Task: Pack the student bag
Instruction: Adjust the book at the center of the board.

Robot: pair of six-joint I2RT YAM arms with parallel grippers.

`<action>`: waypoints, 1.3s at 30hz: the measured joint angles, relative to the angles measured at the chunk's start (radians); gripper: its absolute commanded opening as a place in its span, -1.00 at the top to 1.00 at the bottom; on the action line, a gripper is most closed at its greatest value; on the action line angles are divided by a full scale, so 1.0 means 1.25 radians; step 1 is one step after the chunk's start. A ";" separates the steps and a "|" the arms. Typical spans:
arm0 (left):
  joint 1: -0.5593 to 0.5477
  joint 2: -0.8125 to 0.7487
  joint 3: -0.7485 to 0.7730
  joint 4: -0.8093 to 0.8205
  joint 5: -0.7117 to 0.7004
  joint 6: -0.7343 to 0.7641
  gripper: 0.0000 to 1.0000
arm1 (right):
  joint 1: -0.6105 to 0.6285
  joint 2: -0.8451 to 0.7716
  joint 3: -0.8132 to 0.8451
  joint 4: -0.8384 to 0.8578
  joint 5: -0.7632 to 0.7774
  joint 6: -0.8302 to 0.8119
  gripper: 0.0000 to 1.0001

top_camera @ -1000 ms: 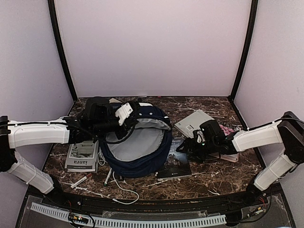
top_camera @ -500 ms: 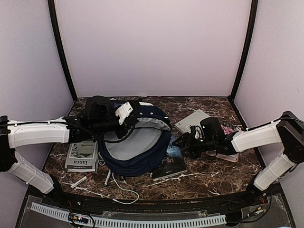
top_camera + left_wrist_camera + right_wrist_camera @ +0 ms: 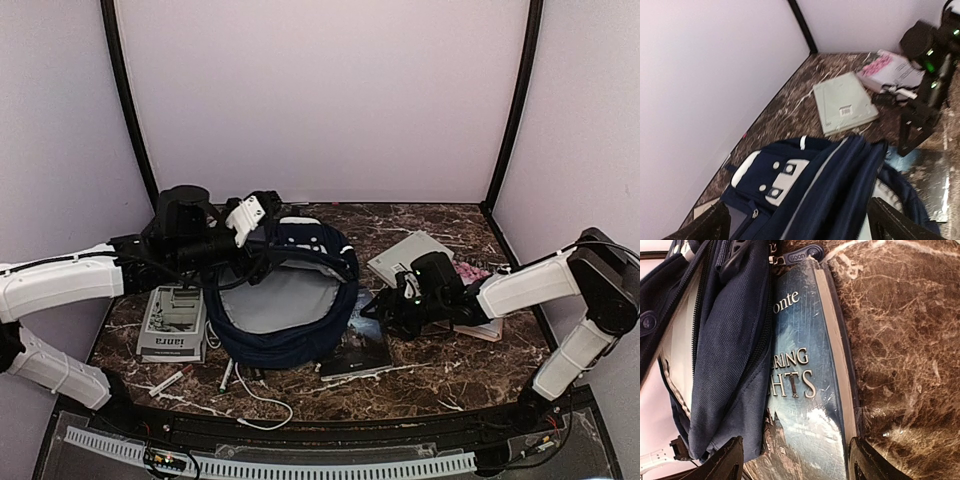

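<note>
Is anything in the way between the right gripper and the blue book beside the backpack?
Nothing visible does. The right gripper hangs open directly over the blue book, fingers on either side. The backpack fabric overlaps only one long edge of the book.

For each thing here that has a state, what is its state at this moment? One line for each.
student bag, unzipped, main compartment gaping, grey lining showing
book, closed, flat on the table, one side under the bag's edge
grey notebook, closed, lying flat
left gripper, open, above the bag
right gripper, open, astride the book
</note>
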 measured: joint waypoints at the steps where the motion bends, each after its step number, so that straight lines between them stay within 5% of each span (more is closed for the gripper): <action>1: -0.002 -0.026 -0.004 -0.003 0.029 0.001 -0.97 | 0.000 0.001 0.000 -0.001 0.001 -0.005 -0.45; 5: -0.049 -0.144 -0.005 -0.036 0.102 0.013 -0.77 | 0.002 0.002 0.011 -0.031 0.012 -0.036 -0.45; 11: -0.244 -0.146 -0.024 -0.193 0.198 0.009 0.13 | 0.003 0.030 0.036 -0.065 0.037 -0.084 -0.45; 17: -0.355 0.013 -0.090 -0.284 0.172 0.008 0.36 | 0.005 0.030 0.041 -0.079 0.052 -0.114 -0.44; 21: -0.394 0.134 -0.088 -0.281 0.063 0.054 0.49 | 0.012 0.030 0.048 -0.096 0.062 -0.138 -0.47; 26: -0.413 0.265 -0.075 -0.279 -0.073 0.133 0.42 | 0.026 0.021 0.053 -0.124 0.065 -0.157 -0.54; 31: -0.413 0.306 -0.075 -0.250 -0.143 0.210 0.48 | 0.030 0.000 0.041 -0.143 0.048 -0.153 -0.58; 39: -0.375 0.376 -0.092 -0.023 -0.227 0.290 0.47 | 0.030 -0.002 0.038 -0.146 0.036 -0.151 -0.58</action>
